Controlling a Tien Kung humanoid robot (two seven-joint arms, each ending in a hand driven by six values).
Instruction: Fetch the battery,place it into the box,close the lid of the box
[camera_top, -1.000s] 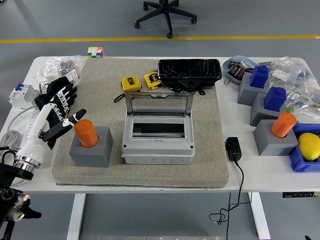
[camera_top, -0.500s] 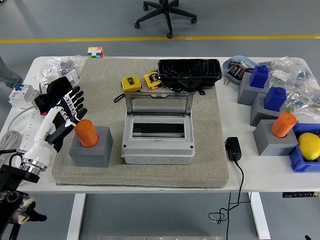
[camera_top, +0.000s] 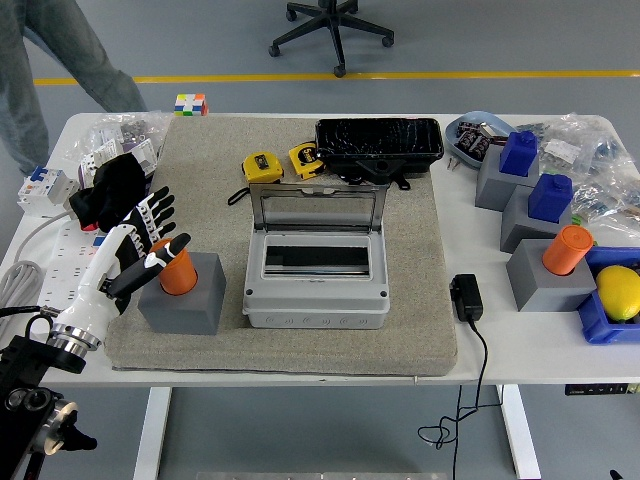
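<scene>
Head view: left hand (camera_top: 140, 243) against battery (camera_top: 178, 268), box (camera_top: 316, 265) beside.

high head view over the table (camera_top: 500, 345)

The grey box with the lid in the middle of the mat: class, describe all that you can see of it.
The grey box looks like plastic, rectangular, with a row of small marks along its front wall. Its hinged lid, a grey frame around a clear window, stands raised at the back, so the box is open; a dark recess shows inside, with nothing visible in it. It sits on the beige mat, right of the grey block holding an orange cylinder. No hand touches it.
</scene>
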